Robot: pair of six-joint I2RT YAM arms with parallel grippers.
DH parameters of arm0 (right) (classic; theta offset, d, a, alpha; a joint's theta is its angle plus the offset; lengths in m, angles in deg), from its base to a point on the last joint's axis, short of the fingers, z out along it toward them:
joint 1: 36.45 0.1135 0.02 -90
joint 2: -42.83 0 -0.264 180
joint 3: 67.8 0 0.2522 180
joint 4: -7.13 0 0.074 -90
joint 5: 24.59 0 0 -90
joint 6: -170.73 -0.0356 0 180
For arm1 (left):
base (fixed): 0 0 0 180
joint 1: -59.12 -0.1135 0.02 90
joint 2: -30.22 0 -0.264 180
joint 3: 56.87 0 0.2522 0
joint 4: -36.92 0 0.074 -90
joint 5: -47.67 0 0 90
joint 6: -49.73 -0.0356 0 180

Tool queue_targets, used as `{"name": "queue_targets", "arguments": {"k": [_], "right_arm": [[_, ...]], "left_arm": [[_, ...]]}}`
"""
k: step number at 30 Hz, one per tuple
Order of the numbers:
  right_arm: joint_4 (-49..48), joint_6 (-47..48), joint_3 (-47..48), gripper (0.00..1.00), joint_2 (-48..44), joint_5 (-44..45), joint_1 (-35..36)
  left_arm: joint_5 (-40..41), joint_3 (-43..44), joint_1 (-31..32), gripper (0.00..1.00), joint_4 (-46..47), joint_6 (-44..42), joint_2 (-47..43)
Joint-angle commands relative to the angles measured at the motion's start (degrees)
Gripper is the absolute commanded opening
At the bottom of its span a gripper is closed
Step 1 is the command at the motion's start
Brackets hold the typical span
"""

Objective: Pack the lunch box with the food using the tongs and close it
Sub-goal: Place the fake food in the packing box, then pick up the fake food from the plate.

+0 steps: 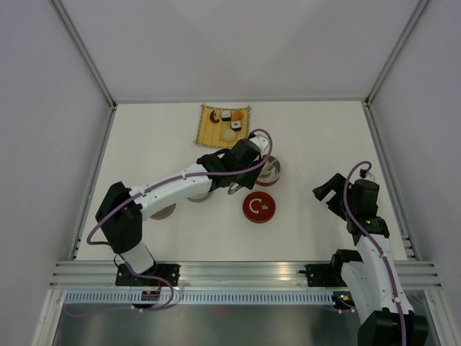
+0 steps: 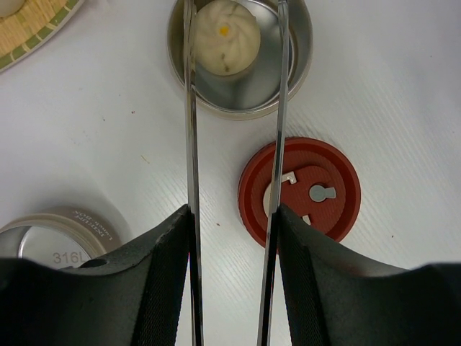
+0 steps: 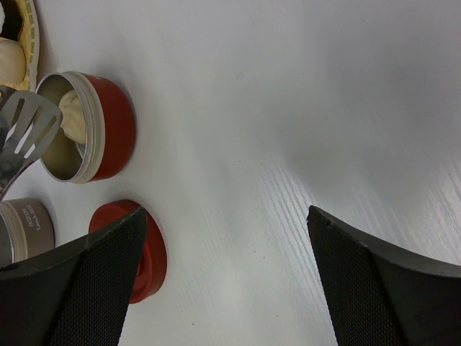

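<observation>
My left gripper is shut on the tongs, whose two silver arms run forward over the open red lunch box tin. A round white bun lies inside that tin, between the tong arms. In the right wrist view a slotted tong tip hangs at the mouth of the tin. More food lies on the bamboo mat. The red lid rests flat near the tin. My right gripper is open over bare table, holding nothing.
A silver tin stands at the left, partly under my left arm, and also shows in the right wrist view. White walls enclose the table on three sides. The right arm stays at the right side.
</observation>
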Motion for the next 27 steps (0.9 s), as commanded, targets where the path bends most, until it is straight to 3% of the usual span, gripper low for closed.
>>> {"name": "queue_targets", "arguments": {"k": [1, 7, 14, 18, 27], "right_arm": [[-1.36, 0.08, 0.28, 0.98, -0.18, -0.55, -0.16], [-1.80, 0.00, -0.16, 0.98, 0.17, -0.55, -0.16], [-3.30, -0.01, -0.68, 0.98, 1.40, -1.08, -0.16], [-4.09, 0.08, -0.68, 0.98, 2.45, -0.99, -0.16], [-6.99, 0.35, -0.95, 0.98, 6.67, -0.90, -0.16]], "left_arm": [[1.94, 0.66, -0.81, 0.55, 2.19, 0.89, -2.31], [1.42, 0.58, -4.76, 0.56, 2.98, 0.72, -6.27], [-0.09, -0.04, -16.00, 0.57, 3.77, 0.81, -5.22], [3.88, 0.66, -18.03, 0.57, 4.30, 0.19, -2.50], [1.15, 3.74, -20.85, 0.57, 6.67, -0.51, 4.00]]}}
